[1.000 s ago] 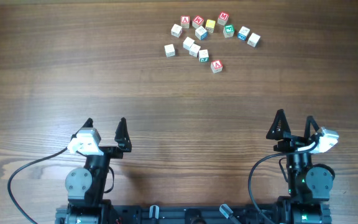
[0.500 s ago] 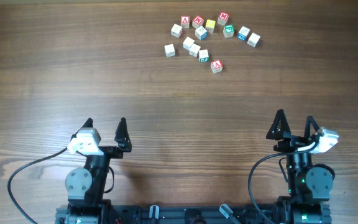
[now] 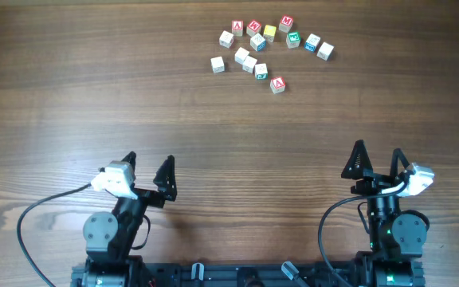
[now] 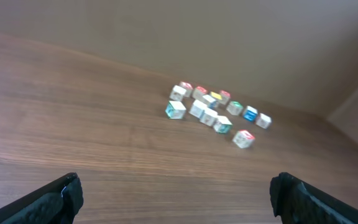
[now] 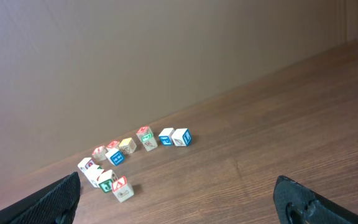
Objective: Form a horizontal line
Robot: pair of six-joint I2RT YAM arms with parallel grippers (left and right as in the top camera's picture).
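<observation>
Overhead: left gripper [image 3: 148, 159] and right gripper [image 3: 378, 151] gape empty; cubes [image 3: 258, 41] lie scattered well ahead of both jaws, nothing lined up yet, so reach first.

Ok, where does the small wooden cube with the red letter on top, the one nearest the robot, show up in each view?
Overhead: the red-lettered wooden cube sits at the cluster's lower right edge, in the upper middle of the frame.
Left wrist: right of centre, the cube closest to the camera.
Right wrist: lower left, again closest to the camera.
Shared landmark: the yellow-topped cube in the far row.
</observation>
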